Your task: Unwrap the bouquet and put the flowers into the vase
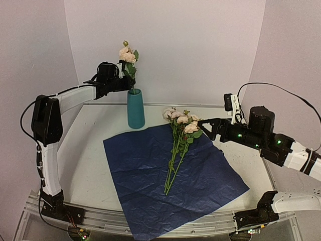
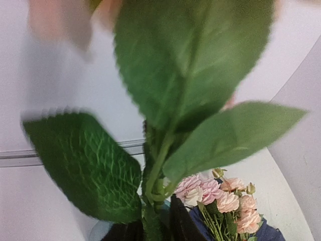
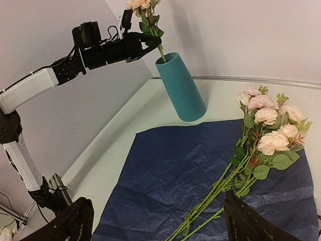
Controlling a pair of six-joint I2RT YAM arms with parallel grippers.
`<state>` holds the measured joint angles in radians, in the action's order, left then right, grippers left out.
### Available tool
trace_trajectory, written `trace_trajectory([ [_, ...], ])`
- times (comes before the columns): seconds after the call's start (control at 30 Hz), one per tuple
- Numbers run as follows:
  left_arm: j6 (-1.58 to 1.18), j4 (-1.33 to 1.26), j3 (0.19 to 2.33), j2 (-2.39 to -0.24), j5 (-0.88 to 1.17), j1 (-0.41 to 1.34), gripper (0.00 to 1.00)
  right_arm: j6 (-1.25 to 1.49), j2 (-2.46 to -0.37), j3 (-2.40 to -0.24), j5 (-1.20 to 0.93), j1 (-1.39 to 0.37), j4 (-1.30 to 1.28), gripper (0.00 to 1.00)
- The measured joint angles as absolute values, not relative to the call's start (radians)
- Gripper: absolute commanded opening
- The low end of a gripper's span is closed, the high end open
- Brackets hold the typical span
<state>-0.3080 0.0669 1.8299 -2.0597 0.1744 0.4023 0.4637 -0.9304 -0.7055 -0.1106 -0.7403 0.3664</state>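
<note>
Top external: one flower [image 1: 128, 55] in vase [image 1: 135, 109]

- The vase [image 1: 135, 111]: smooth and matt teal, no pattern.
- The blue paper [image 1: 150, 170]: thin matt paper, full of fine crinkles.
- The flowers [image 1: 181, 122]: soft, matt petals; the leaves [image 2: 90, 165] have raised veins and saw-toothed edges.
- The table [image 1: 88, 160]: smooth and white, with a faint shine.
- The arm shells [image 1: 75, 98]: smooth black and white plastic.

teal vase [image 1: 135, 109], navy paper [image 1: 150, 170] (crinkled)
</note>
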Motion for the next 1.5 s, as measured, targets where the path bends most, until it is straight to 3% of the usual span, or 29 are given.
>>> trace_trajectory([
  [0.27,-0.315,0.061,1.809,-2.062,0.185,0.402,0.54,0.464,-0.93,-0.706,-0.111,-0.74,0.366,0.91],
  [0.6,-0.312,0.058,1.688,-1.995,0.171,0.402,0.59,0.479,-0.975,-0.706,-0.088,-0.74,0.363,0.9],
  [0.83,-0.311,0.084,1.611,-1.872,0.162,0.402,0.64,0.565,-1.121,-0.727,0.017,-0.74,0.298,0.66],
  [1.13,-0.371,0.085,1.449,-1.63,0.209,0.402,0.63,0.732,-1.353,-0.772,0.057,-0.74,0.238,0.58],
  [1.33,-0.471,0.091,1.276,-1.541,0.304,0.406,0.63,0.818,-1.483,-0.821,0.035,-0.74,0.227,0.43],
  [1.5,-0.53,0.113,1.161,-1.501,0.344,0.439,0.62,0.875,-1.577,-0.856,-0.002,-0.74,0.224,0.42],
])
